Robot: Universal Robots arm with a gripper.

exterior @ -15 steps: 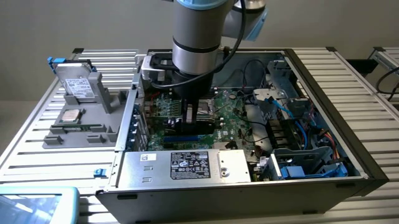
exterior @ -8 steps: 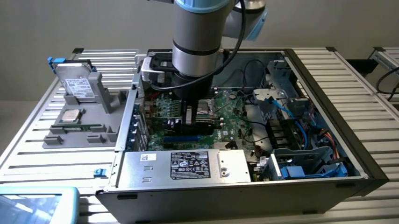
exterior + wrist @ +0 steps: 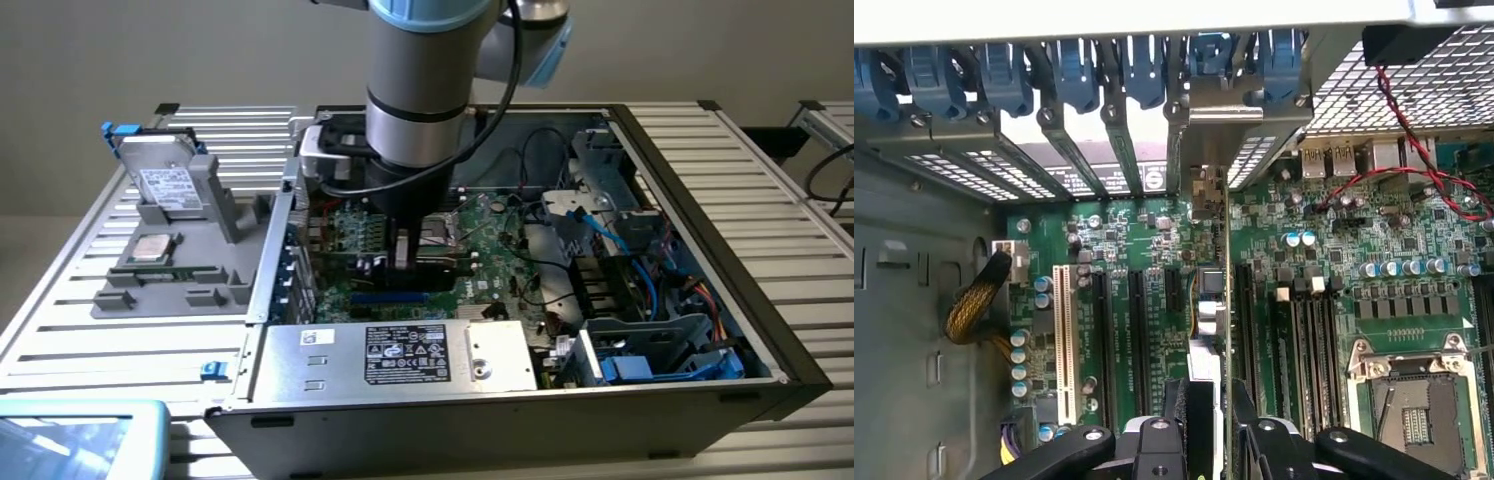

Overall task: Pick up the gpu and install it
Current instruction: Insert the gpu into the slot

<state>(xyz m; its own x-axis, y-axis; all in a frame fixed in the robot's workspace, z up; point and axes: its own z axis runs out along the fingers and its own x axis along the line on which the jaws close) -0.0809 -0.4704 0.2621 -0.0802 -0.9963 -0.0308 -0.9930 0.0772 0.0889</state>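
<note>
Nearest the lens, black two-fingered gripper (image 3: 1211, 405), clamped on the gpu (image 3: 1214, 320): thin green circuit card held upright and edge-on, silver end bracket toward the rear wall, just over the green motherboard (image 3: 1154, 240) and in line with the long black expansion slots (image 3: 1139, 340). Hard to tell whether already started into a slot or hanging just above one; probably not fully home.

Across the exterior view from its left: grey plastic parts tray (image 3: 147, 295) bearing the silver drive with a white label (image 3: 167, 185), well apart from the work and no hazard. Next, the open black-and-silver computer case (image 3: 747, 310), grey robot arm (image 3: 416, 90) upright over its middle. Toward that view's right, loose blue cables (image 3: 674, 295) near the board but apart from the card.

Risks, judged from here. Contact edge landing beside the slot instead of in it, through a slight sideways offset or tilt, then bending or scraping under a downward push. Bracket foot catching on the row of silver slot covers (image 3: 1084, 150) rather than sliding in beside them, levering the card crooked. Slipping in the pinch, given so narrow a hold on a thin board. Over-pressing on a half-seated card, with strain on the board beneath.
</note>
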